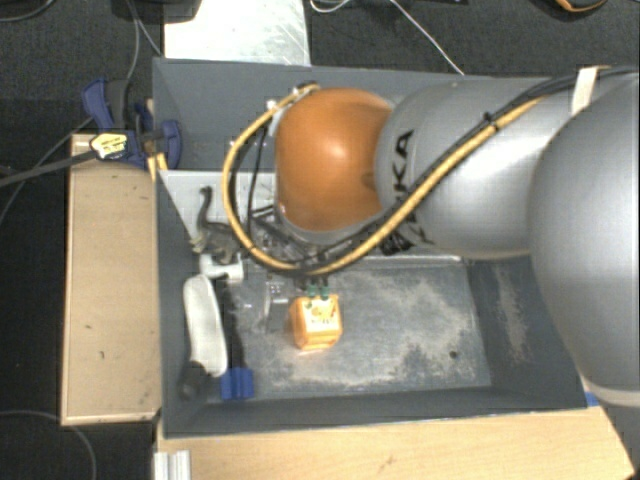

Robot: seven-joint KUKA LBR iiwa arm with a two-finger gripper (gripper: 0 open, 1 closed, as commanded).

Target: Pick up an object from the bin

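Bare bin floor [430, 330] opens right of the orange block [315, 325]

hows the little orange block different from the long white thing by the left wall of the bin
Colour: the orange block is orange-yellow; the long white thing is white. Shape: the block is small and boxy; the white thing is long and narrow. Place: the block sits mid-floor; the white thing lies along the left wall. Both rest on the bin floor.
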